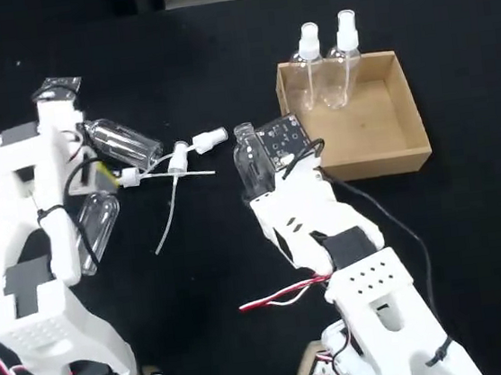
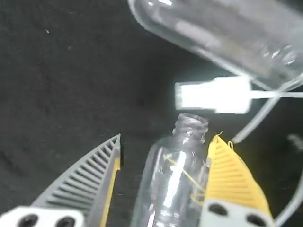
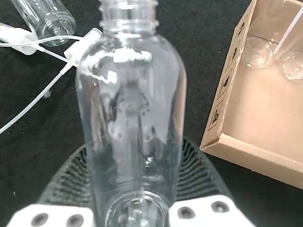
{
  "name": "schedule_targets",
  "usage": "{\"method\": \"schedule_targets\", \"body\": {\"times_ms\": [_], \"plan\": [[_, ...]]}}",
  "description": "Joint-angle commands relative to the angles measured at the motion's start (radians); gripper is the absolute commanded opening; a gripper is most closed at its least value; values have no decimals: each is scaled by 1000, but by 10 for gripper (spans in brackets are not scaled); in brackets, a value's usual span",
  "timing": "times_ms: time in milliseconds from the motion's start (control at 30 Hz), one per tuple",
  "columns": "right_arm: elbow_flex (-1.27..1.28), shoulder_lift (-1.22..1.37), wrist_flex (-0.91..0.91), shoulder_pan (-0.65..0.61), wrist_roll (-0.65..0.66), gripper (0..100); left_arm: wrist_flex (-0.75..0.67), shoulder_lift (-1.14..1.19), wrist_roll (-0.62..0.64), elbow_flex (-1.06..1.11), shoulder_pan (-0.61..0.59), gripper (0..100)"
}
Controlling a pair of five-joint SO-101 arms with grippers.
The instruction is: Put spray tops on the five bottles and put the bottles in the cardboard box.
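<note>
Left gripper: we find its jaws released, straddling a topless bottle that lies at 9 o'clock on the table. The yellow finger touches the bottle and the grey one stands apart.
Right gripper: near the table's centre, we see it clenched on a second topless bottle, whose neck points to 12 o'clock.
Third bottle: lying loose at 10 o'clock.
Spray tops: we count three lying loose between 10 o'clock and the centre, tubes trailing.
Cardboard box: at 2 o'clock on the table.
Capped bottles: two inside the box, against its 12 o'clock wall.
</note>
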Motion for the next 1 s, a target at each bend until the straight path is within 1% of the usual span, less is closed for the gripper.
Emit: {"method": "schedule_targets", "body": {"times_ms": [0, 200, 367, 433, 500, 567, 633, 733, 867, 967], "plan": [[-25, -38, -28, 11, 8, 11, -49, -21, -123, 10, -74, 285], [-25, -38, -28, 11, 8, 11, -49, -28, -180, -21, -136, 285], [-25, -38, -28, 11, 8, 11, -38, -32, -178, -85, -156, 285], [-25, -38, -28, 11, 9, 11, 5, -34, -176, -119, -145, 285], [-27, -38, -28, 11, 9, 11, 92, -43, -161, -182, -114, 285], [-27, -38, -28, 11, 9, 11, 170, -44, -97, -245, -81, 285], [-27, -38, -28, 12, 9, 11, 226, -43, -3, -289, -36, 285], [-27, -38, -28, 12, 9, 11, 256, -37, 115, -291, 33, 285], [-27, -38, -28, 12, 9, 11, 170, -11, 222, -216, 105, 285], [-27, -38, -28, 12, 9, 11, 74, 25, 322, -174, 117, 287]]}}
